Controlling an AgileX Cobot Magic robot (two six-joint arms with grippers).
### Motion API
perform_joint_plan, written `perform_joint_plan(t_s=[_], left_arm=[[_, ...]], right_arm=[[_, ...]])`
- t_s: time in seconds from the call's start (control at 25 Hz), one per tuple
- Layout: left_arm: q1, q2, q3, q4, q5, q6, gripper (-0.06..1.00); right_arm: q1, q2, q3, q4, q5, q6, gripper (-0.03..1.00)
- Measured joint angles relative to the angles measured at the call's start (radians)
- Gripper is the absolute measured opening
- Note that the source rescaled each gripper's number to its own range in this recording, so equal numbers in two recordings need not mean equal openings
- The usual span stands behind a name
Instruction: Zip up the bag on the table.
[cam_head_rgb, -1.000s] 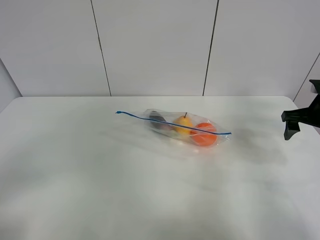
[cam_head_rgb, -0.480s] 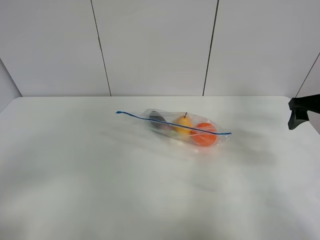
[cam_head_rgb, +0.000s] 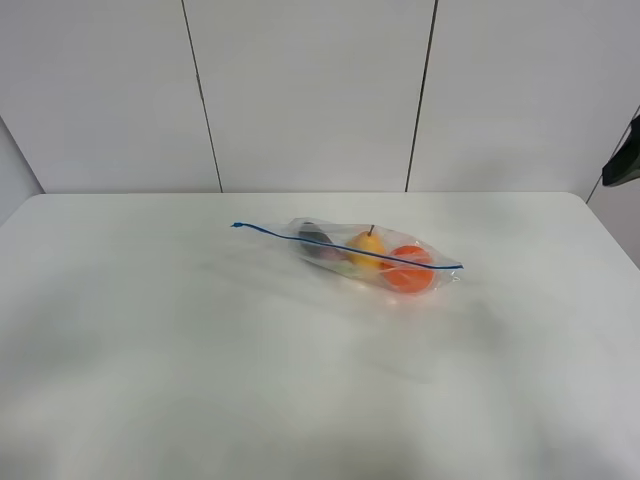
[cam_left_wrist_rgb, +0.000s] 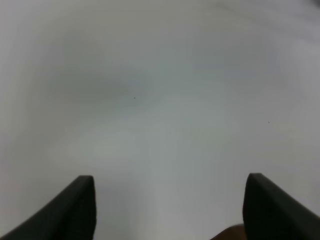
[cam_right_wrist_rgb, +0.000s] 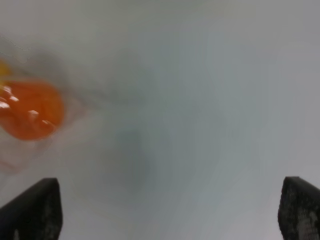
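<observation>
The bag (cam_head_rgb: 365, 256) lies on the white table (cam_head_rgb: 150, 350) a little right of the middle, clear and crinkly. Its blue zipper strip (cam_head_rgb: 300, 238) runs across the middle of the bag from upper left to lower right. A purple eggplant (cam_head_rgb: 318, 243), a yellow fruit (cam_head_rgb: 366, 247) and an orange fruit (cam_head_rgb: 409, 270) show through the plastic. My right gripper (cam_right_wrist_rgb: 167, 212) is open, high above the table, with the orange fruit (cam_right_wrist_rgb: 31, 110) off to one side. My left gripper (cam_left_wrist_rgb: 170, 210) is open over bare table and does not show in the exterior high view.
A black part of the right arm (cam_head_rgb: 625, 160) pokes in at the right edge of the exterior high view, above the table's far right corner. A grey panelled wall (cam_head_rgb: 310, 90) stands behind the table.
The right arm has risen and drawn back to the right, so that only a black tip of it remains in the exterior high view. The bag has not moved.
</observation>
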Motion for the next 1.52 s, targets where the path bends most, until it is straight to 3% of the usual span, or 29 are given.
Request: perform_joint_plan(t_s=[0.16,0.4,1.04,1.52], left_arm=[[0.0,0.0,0.0,0.0,0.0,0.0,1.0],[0.0,0.0,0.0,0.0,0.0,0.0,1.0],[0.0,0.0,0.0,0.001,0.0,0.0,1.0],[0.0,0.0,0.0,0.001,0.0,0.0,1.0]], right_arm=[[0.022,-0.168,0.0,0.021,0.001,-0.005,1.0],[0.139,-0.341,0.001,0.0,0.057,-0.006,1.0],[0.144,-0.707,0.003,-0.038,0.235,0.042,1.0],[0.144,-0.921,0.037,-0.043,0.256,0.072,0.96]])
